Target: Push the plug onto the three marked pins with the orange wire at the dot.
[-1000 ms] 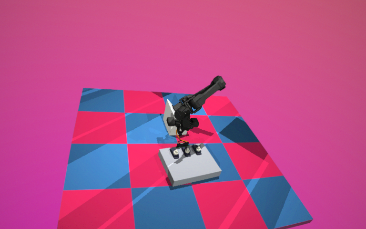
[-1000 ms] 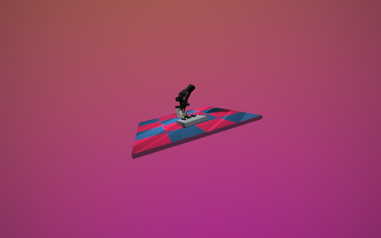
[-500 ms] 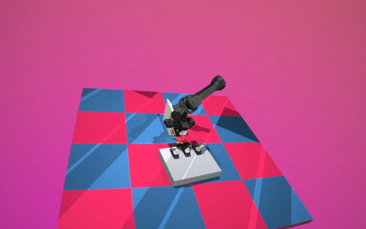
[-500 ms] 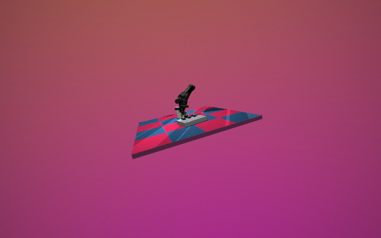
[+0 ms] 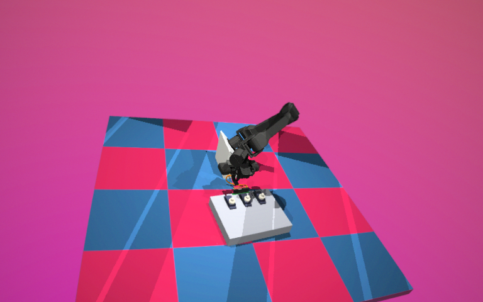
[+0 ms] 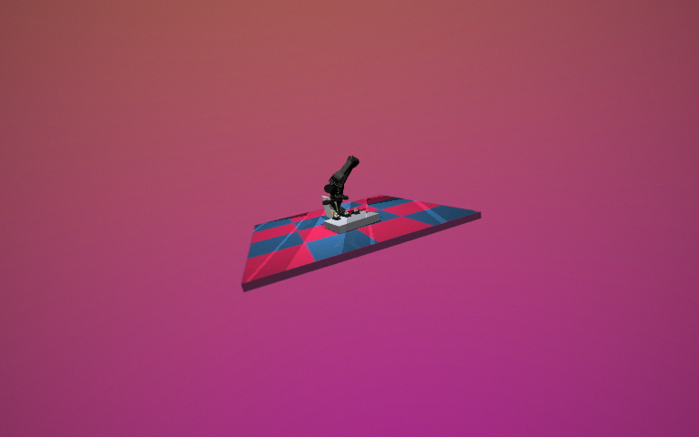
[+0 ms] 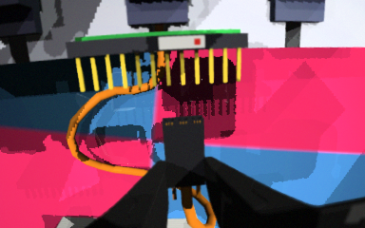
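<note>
My gripper (image 7: pixel 184 166) (image 5: pixel 235 182) is shut on the black flat plug (image 7: pixel 183 142), its three-holed end facing the pins. A gap separates the plug from the row of yellow metal pins (image 7: pixel 211 66), which sticks out of a black strip. The white band (image 7: pixel 176 43) has a red dot (image 7: pixel 197 42) at its right end. The plug lies roughly in line with the band and looks nearly square to the row. The orange lead (image 7: pixel 73 128) loops left of the plug. Which hole is the orange wire's cannot be told. The pale holder (image 5: pixel 260 220) (image 6: pixel 355 221) sits on the table.
Three dark servos with white hubs (image 5: pixel 231 201) (image 5: pixel 247 199) (image 5: pixel 261 196) stand along the holder's pin-side edge. A white upright panel (image 5: pixel 223 153) stands beside the arm's base. The table (image 5: pixel 131 167) is checkered red and blue.
</note>
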You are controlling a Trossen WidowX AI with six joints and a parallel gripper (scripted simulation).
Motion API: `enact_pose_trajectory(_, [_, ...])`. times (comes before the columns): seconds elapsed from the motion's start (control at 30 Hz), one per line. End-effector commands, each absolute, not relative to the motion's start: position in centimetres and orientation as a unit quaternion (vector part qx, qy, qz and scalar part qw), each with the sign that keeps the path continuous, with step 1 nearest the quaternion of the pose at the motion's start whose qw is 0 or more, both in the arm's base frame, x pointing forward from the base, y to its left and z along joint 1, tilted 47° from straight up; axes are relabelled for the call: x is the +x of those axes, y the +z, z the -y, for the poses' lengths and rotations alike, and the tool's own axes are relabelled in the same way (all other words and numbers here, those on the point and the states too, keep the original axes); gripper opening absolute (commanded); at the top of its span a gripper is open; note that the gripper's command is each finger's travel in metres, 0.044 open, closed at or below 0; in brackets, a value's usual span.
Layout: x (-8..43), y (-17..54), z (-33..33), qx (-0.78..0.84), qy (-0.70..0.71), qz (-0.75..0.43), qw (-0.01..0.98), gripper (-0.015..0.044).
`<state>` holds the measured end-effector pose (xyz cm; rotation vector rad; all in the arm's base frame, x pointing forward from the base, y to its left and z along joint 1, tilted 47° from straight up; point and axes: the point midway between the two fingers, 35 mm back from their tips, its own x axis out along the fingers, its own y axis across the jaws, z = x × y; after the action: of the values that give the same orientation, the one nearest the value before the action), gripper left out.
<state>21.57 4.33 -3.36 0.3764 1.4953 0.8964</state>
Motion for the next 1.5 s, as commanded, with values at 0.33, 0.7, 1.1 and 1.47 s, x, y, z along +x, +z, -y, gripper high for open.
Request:
enact_pose_trajectory(0.33, [23.0, -3.3, -4.9, 0.168, 0.392, -0.652, 0.627, 0.0000])
enact_pose_trajectory(0.7, [22.9, -3.3, -4.8, 0.168, 0.392, -0.652, 0.627, 0.0000])
enact_pose_trajectory(1.1, [23.7, -3.2, -5.0, 0.168, 0.392, -0.652, 0.627, 0.0000])
enact_pose_trajectory(1.47, [24.3, -3.0, -5.3, 0.168, 0.392, -0.652, 0.627, 0.0000])
